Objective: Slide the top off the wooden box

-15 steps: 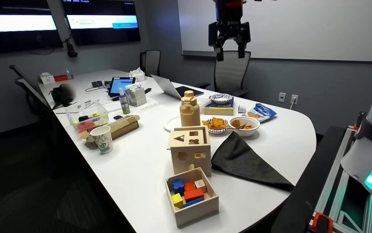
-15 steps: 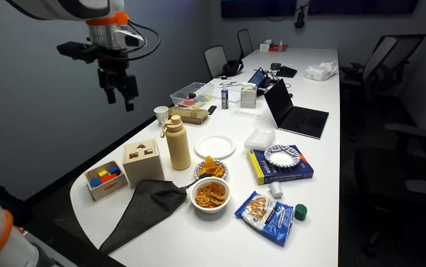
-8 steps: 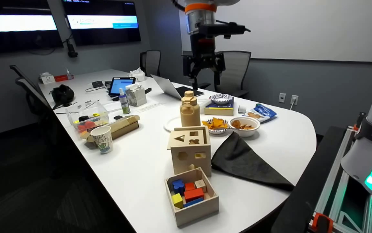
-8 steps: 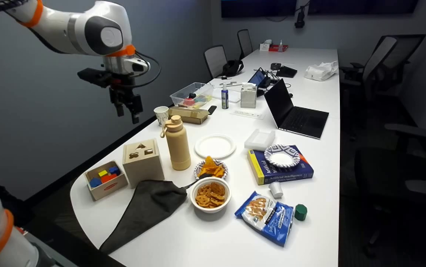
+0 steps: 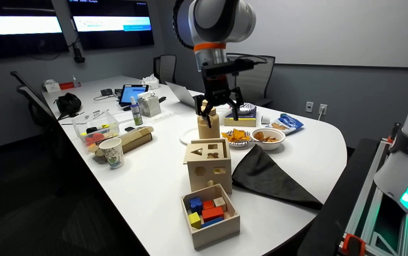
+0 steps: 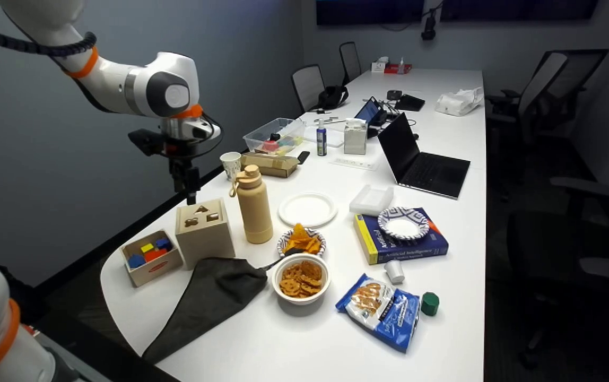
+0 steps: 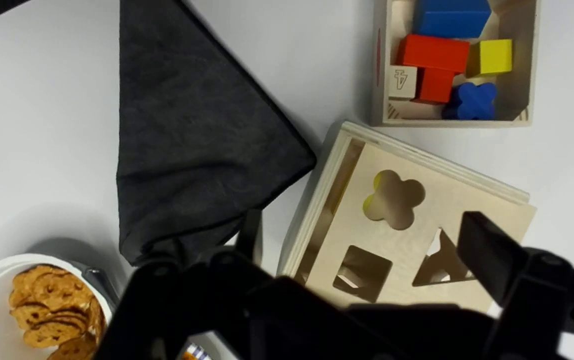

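The wooden box stands upright on the table; its side shows in an exterior view and its rim in the wrist view. The top is a pale panel with clover, square and triangle cut-outs, also seen in an exterior view and the wrist view. It sits partly slid: a gap shows along one rim, and the opposite edge overhangs slightly. My gripper is open and empty above the box. In the wrist view one finger overlaps the panel near the triangle; the other appears beyond the gap-side rim.
A low wooden tray of coloured blocks stands close beside the box. A tall tan bottle stands close on another side. A black cloth lies against the box. A pretzel bowl and a paper cup are further off.
My gripper has come down from high up to just above the box, moving left in an exterior view and turning a little. The box, top and other objects have not moved.
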Controlling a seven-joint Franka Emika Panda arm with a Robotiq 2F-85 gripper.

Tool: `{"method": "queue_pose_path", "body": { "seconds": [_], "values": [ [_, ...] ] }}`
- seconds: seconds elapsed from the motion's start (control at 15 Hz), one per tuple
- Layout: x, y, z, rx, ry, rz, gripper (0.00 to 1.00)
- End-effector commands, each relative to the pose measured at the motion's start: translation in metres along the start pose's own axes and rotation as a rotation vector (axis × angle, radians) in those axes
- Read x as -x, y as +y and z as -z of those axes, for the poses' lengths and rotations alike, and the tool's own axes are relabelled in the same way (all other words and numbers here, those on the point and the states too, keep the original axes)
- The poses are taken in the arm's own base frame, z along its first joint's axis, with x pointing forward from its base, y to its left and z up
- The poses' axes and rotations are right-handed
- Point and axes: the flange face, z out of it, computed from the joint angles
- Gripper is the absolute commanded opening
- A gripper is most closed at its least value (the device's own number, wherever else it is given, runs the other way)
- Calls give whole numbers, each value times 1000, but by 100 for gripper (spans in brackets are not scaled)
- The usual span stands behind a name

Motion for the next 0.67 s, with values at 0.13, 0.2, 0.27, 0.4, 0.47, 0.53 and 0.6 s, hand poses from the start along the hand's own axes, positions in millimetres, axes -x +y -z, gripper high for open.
{"method": "queue_pose_path", "body": {
  "seconds": [0.13, 0.2, 0.27, 0.4, 0.47, 0.53, 0.6],
  "values": [
    [-24, 4, -46, -17, -39, -143, 100],
    [-27, 6, -53, -22, -47, -159, 100],
    [-30, 7, -59, -27, -56, -171, 100],
    [-34, 8, -71, -31, -73, -188, 100],
    [-36, 7, -76, -33, -80, -192, 100],
    [-36, 5, -80, -33, -90, -196, 100],
    [-37, 4, -83, -33, -96, -199, 100]
  ]
}}
